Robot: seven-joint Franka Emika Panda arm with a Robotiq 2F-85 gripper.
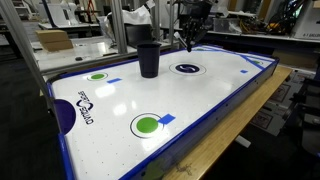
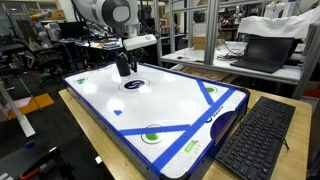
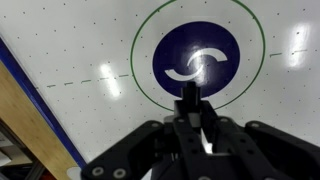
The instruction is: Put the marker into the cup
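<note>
The black cup (image 1: 149, 58) stands upright on the white air-hockey table (image 1: 200, 100), left of a dark-blue printed ring (image 1: 188, 68). My gripper (image 1: 188, 40) hangs above that ring, to the right of the cup. In the wrist view the gripper (image 3: 190, 115) is shut on the marker (image 3: 188, 96). The marker's dark end sticks out past the fingertips and a bit of whitish body shows between the fingers. It points down at the blue ring (image 3: 200, 45). In an exterior view the gripper (image 2: 124, 66) is above the ring (image 2: 133, 86); the cup is just behind the ring there.
The table has a raised blue rim (image 1: 250, 85) and green printed circles (image 1: 146, 125). A keyboard (image 2: 255, 140) lies on the wooden bench beside the table. Desks, a box (image 1: 55, 40) and frames stand behind.
</note>
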